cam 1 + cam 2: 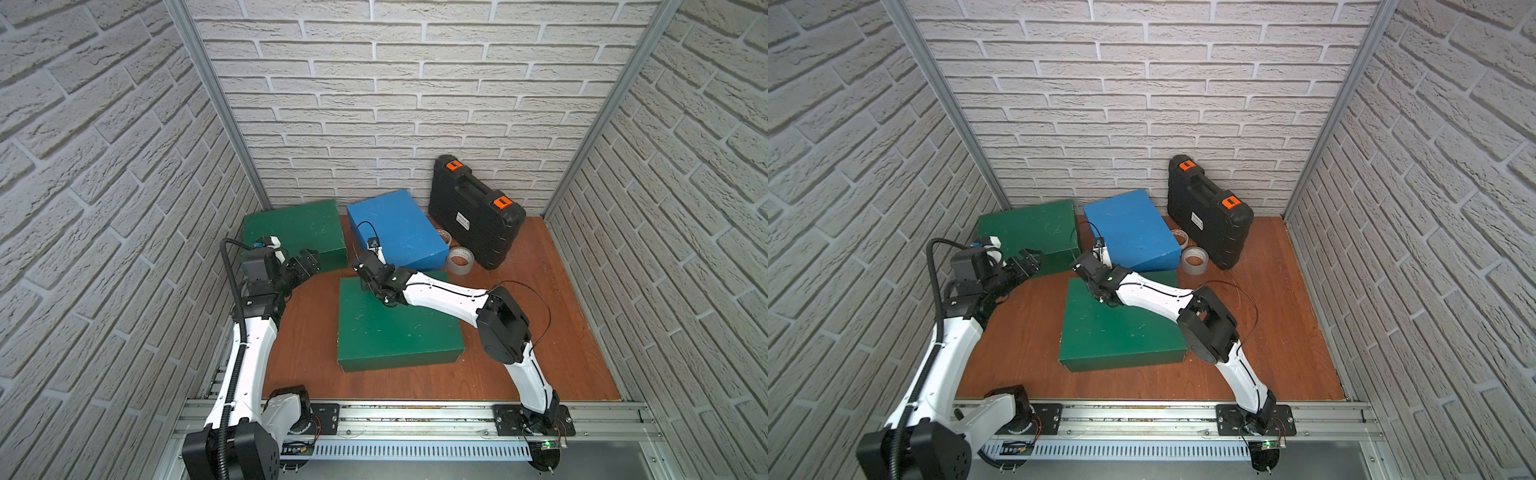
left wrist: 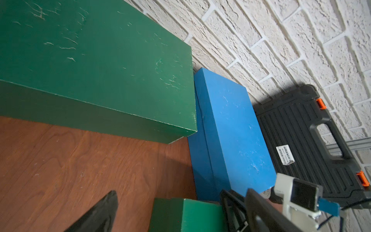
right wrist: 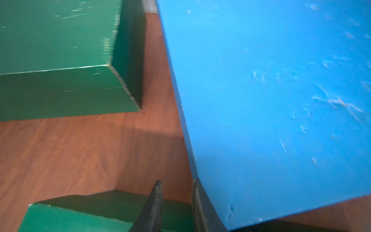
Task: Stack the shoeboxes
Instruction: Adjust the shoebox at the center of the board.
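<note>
Your right gripper at the tilted blue shoebox's near-left corner, jaws narrow, box far centre, far green shoebox left of it, near green shoebox just in front, left gripper jaws wide, empty.

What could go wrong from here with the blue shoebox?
1. The right tool is part open at a corner of the blue shoebox, with nothing visible between its fingers; pushing there may swing the box instead of lifting it.
2. Two tape rolls lie close by its other side, before the black case; a swing could shove them.
3. The left tool is open, holding nothing, so no second support.
</note>
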`<state>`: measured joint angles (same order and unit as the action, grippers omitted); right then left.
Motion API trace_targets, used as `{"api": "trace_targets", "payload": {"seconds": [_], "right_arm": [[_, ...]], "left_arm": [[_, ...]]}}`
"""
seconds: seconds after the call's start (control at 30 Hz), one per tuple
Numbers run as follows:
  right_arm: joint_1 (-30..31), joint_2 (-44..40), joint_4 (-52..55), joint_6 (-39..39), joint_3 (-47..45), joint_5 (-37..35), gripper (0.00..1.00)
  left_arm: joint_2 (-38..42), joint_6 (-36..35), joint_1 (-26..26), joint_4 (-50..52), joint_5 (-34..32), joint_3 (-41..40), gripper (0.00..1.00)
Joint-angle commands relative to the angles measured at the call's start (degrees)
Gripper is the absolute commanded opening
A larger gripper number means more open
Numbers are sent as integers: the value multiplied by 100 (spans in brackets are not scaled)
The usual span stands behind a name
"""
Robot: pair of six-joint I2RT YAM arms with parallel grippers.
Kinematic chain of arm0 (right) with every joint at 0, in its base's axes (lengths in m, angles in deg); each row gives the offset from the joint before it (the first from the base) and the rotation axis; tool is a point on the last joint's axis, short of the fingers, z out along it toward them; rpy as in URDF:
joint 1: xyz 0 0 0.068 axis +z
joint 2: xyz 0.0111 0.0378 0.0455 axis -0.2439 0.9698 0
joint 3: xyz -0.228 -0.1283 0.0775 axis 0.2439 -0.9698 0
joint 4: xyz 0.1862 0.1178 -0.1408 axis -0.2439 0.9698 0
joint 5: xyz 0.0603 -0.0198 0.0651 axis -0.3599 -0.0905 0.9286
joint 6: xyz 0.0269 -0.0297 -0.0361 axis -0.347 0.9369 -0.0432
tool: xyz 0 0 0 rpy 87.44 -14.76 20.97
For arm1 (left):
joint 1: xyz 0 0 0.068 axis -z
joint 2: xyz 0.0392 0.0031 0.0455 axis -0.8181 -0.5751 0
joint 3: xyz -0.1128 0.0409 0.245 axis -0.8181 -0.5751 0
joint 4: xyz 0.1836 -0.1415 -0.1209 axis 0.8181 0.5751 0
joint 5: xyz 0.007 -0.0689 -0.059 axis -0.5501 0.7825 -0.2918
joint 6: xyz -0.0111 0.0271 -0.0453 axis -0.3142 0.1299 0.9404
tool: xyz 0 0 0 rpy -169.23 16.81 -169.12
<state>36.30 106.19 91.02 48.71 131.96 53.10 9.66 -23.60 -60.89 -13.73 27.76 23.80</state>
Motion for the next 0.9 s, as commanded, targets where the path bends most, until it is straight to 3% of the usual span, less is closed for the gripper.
{"api": "trace_targets", "payload": {"seconds": [0.0,0.17,0.33,0.53,0.7,0.87], "right_arm": [[-383,-243,191,-256,-525,-320,28],[-755,-536,139,-384,-987,-222,28],[-1058,-838,36,-428,-1393,-180,29],[-1156,-1250,-153,-343,-1763,-162,38],[-1172,-1598,-271,-253,-2003,-49,45],[-1248,-1982,-422,-172,-2229,90,54]], "left_arm": [[-125,-219,291,-114,-138,292,98],[-660,-408,723,-117,-368,785,98],[-1695,-751,1016,-121,-591,1717,98],[-3661,-1218,1092,290,-548,3697,98],[-5509,-1406,1102,1261,-434,5853,95],[-6670,-1426,1118,1631,-207,7233,96]]}}
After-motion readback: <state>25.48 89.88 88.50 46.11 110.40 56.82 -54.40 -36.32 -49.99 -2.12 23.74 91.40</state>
